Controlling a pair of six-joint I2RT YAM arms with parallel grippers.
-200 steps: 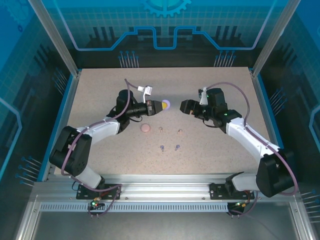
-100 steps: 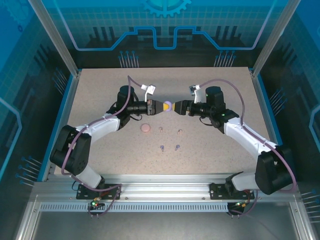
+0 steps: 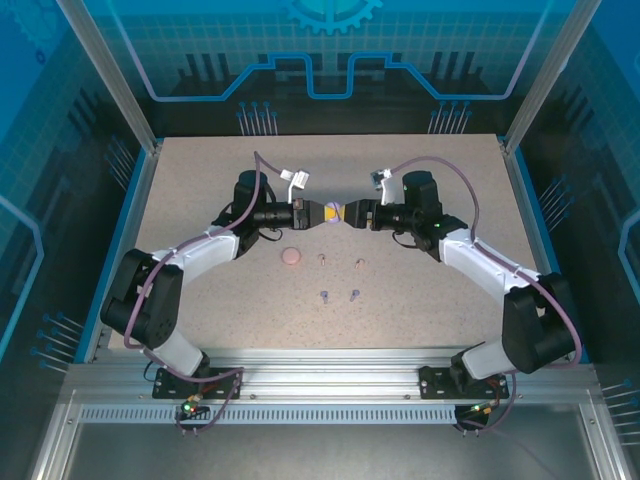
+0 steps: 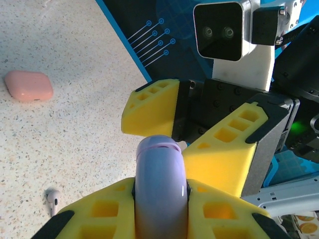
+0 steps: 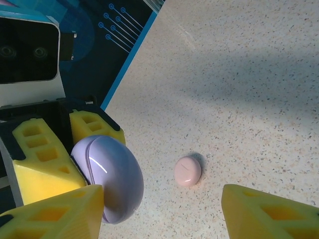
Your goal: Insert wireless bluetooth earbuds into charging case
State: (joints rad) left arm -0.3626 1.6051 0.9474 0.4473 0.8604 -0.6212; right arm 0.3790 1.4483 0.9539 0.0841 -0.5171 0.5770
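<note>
Top external view has my two arms meeting nose to nose over the middle of the table. My left gripper is clamped tight on a closed lilac charging case and holds it off the tabletop, pointing toward three o'clock. My right gripper faces it from the three o'clock side with its jaws apart. Through the left wrist camera, its yellow fingers stand on either side of the case's far end. Through the right wrist camera, one finger sits right beside the case while the other is well clear of it, so the right gripper has no grip on it. I cannot tell whether the near finger actually touches the shell. At about seven o'clock from the held case, a closed pink charging case lies on the table. The earbuds lie loose on the bare surface at six o'clock from the grippers. Two pinkish earbuds sit side by side but apart, and two purple earbuds lie nearer my bases, also apart from each other.
</note>
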